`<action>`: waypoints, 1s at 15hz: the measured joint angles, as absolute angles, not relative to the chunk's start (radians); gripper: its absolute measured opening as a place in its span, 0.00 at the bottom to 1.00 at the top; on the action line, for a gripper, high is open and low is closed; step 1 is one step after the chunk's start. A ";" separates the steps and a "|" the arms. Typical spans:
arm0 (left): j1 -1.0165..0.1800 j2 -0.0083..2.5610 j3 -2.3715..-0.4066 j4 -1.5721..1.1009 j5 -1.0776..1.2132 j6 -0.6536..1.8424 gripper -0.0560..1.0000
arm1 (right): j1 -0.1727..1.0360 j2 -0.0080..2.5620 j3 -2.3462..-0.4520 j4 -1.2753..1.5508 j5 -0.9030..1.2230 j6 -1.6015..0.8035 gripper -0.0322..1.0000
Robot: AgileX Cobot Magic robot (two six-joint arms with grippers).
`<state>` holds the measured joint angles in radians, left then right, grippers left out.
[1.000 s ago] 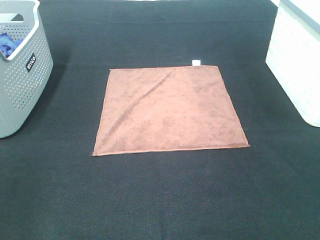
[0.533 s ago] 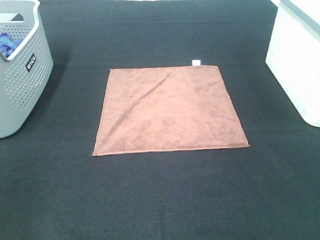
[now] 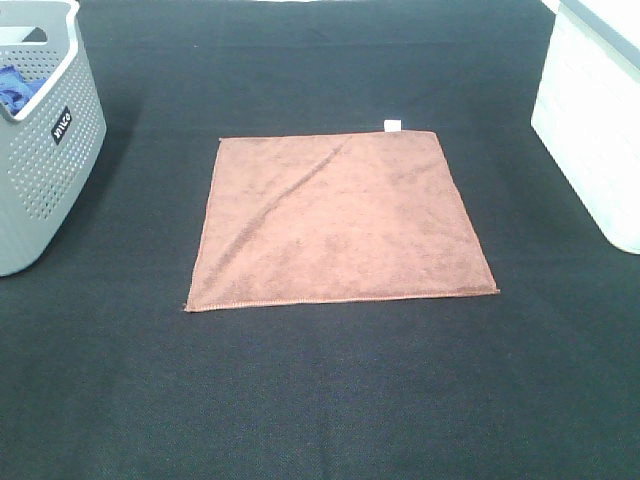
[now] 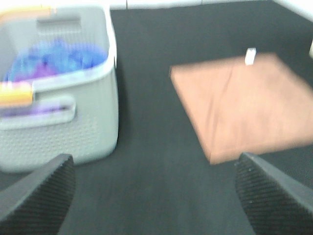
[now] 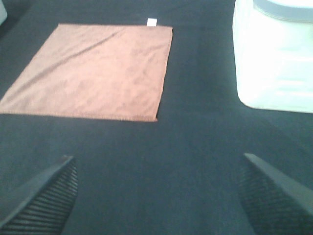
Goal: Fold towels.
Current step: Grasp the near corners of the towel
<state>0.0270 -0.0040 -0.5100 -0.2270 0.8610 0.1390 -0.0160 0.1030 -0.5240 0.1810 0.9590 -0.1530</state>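
Item: one reddish-brown towel (image 3: 340, 218), lying flat and unfolded at centre frame on my dark surface (image 3: 320, 400), with its white tag (image 3: 393, 125) at the upper right corner. One grey basket (image 3: 50, 150) at upper left, blue cloth inside. One white bin (image 3: 590, 130) at upper right. My left tool (image 4: 154, 156): jaws wide apart, nothing held. My right tool (image 5: 157, 156): likewise.
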 joint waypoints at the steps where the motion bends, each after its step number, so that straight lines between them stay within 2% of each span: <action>1: 0.027 0.009 -0.503 -0.240 0.801 0.138 0.85 | -0.016 0.157 -0.524 0.188 0.915 -0.143 0.84; 4: 0.027 0.088 -0.485 -0.287 0.714 0.135 0.85 | -0.016 0.289 -0.525 0.233 0.843 -0.135 0.84; 8: 0.027 0.386 -0.482 -0.519 0.683 0.174 0.85 | -0.016 0.619 -0.525 0.422 0.791 -0.197 0.84; 10: 0.027 0.566 -0.482 -0.637 0.682 0.271 0.85 | -0.016 0.770 -0.525 0.506 0.758 -0.290 0.84; 15: 0.027 0.999 -0.482 -0.902 0.631 0.552 0.83 | -0.016 1.066 -0.579 0.598 0.667 -0.333 0.84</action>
